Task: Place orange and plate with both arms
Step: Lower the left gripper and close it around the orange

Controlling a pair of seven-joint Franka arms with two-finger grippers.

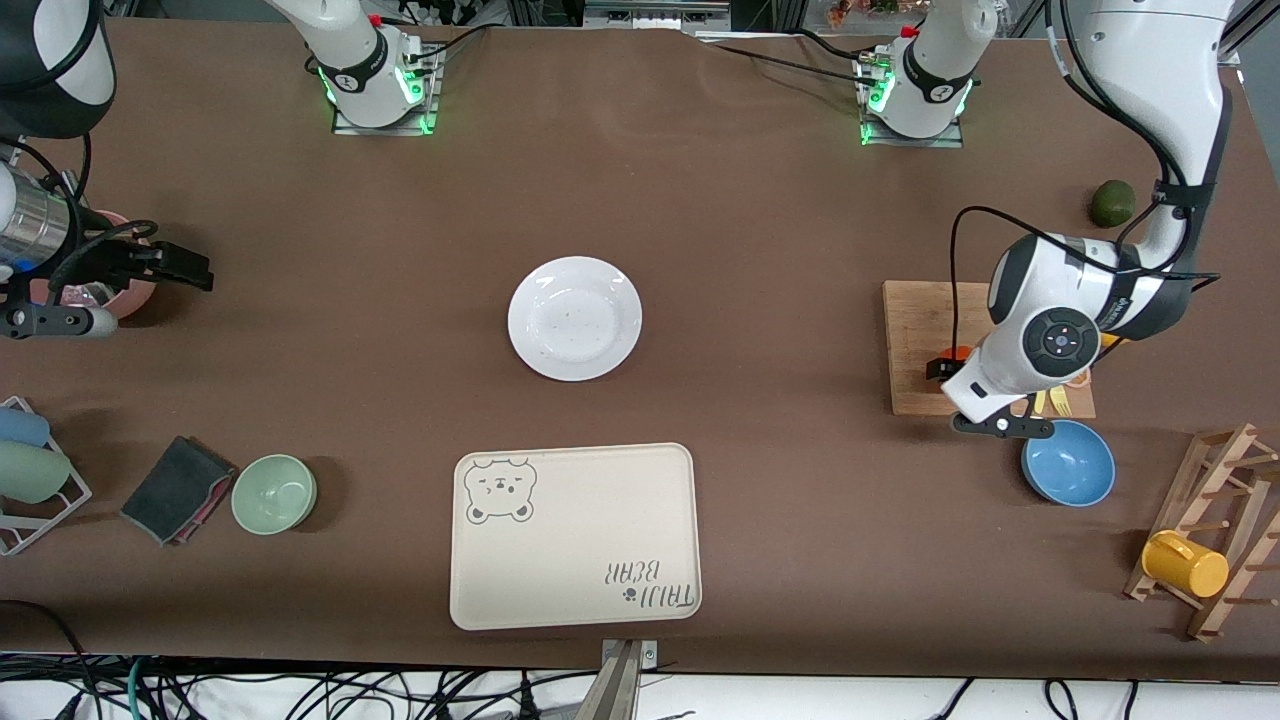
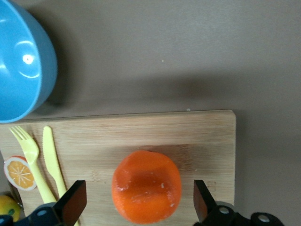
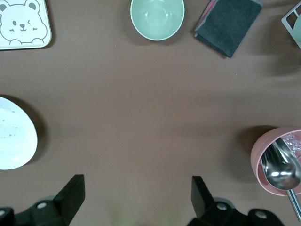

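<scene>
On the brown table (image 1: 760, 250) in the front view, the white plate (image 1: 575, 318) lies empty at mid-table, glossy with faint specks, and the cream bear tray (image 1: 575, 535) nearer the camera holds nothing. A green bowl (image 1: 274, 493) and a blue bowl (image 1: 1068, 462) are empty too. The orange (image 1: 955, 354) barely shows on the cutting board (image 1: 915, 345), under the left arm.

From the left wrist view, the left gripper (image 2: 141, 202) is spread wide with a finger on each side of the orange (image 2: 146, 186), not gripping it; its red-orange skin looks slightly flattened.

From the right wrist view, the right gripper (image 3: 136, 197) hangs wide open and empty over bare table, beside a pink bowl (image 3: 269, 157) holding a metal spoon (image 3: 282, 170).
</scene>
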